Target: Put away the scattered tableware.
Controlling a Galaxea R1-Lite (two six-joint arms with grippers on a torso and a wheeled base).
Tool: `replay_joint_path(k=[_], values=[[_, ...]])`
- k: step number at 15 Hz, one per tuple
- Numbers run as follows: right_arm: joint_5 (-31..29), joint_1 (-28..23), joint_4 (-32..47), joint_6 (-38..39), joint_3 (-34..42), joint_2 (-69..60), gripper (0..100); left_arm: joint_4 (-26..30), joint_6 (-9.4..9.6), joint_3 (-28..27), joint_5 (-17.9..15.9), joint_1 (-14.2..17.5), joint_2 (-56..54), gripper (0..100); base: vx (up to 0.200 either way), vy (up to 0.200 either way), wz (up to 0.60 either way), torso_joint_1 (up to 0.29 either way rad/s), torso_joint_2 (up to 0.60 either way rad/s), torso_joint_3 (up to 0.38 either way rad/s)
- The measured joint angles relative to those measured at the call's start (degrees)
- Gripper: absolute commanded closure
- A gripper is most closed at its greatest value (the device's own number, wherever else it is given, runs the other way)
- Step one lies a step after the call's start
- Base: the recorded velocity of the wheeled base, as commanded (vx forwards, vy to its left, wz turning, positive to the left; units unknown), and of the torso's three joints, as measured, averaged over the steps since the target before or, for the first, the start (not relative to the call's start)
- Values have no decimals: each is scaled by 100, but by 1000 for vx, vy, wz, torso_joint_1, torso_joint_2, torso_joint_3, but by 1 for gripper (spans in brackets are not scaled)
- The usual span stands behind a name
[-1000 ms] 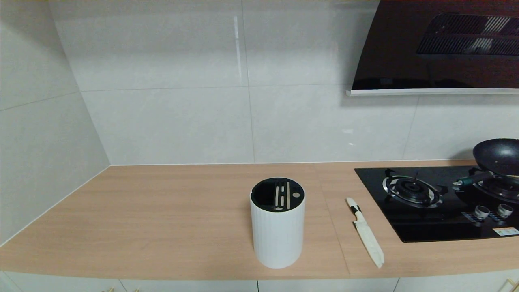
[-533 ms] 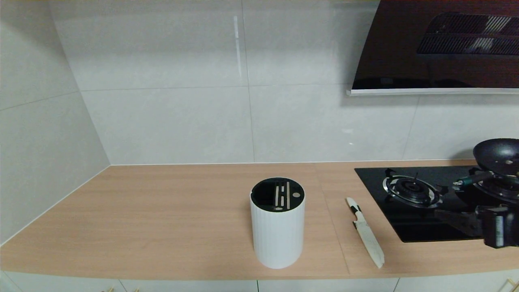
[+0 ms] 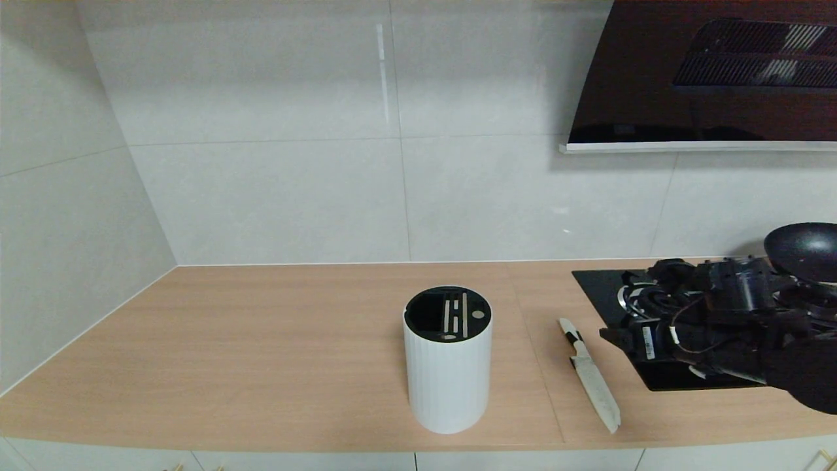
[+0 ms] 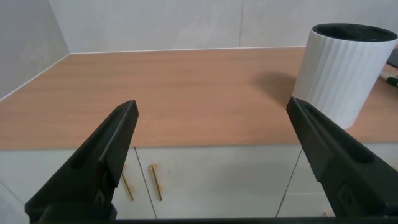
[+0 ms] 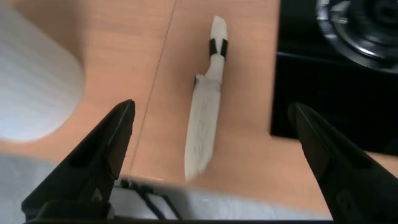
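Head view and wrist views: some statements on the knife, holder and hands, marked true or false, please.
The white knife with a black band on its handle lies flat on the wooden counter between the white ribbed cylindrical holder and the black gas hob. True.
The knife stands in the holder. False: it lies on the counter.
The right hand is open near the knife. True.
The left hand is shut on the holder. False: it is open and holds nothing.
The black wok sits beside the holder. False: it is at the hob's far right.
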Motion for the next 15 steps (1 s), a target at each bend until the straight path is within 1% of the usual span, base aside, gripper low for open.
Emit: replay_joint_path(k=[3, 6, 8, 10, 15], values=[[-13, 22, -785, 48, -155, 1139, 0, 0, 0, 0, 0, 2, 0, 0, 0, 0, 0, 0, 0, 0], [-39, 37, -1649, 327, -408, 2128, 0, 0, 0, 0, 0, 0, 0, 0, 0, 0, 0, 0, 0, 0], [-79, 37, -2003, 382, -480, 2577, 0, 0, -2, 0, 0, 0, 0, 0, 0, 0, 0, 0, 0, 0], [-178, 30, -2167, 378, -563, 2883, 0, 0, 0, 0, 0, 0, 0, 0, 0, 0, 0, 0, 0, 0], [-285, 9, -2197, 397, -858, 3332, 0, 0, 4, 0, 0, 0, 0, 0, 0, 0, 0, 0, 0, 0]])
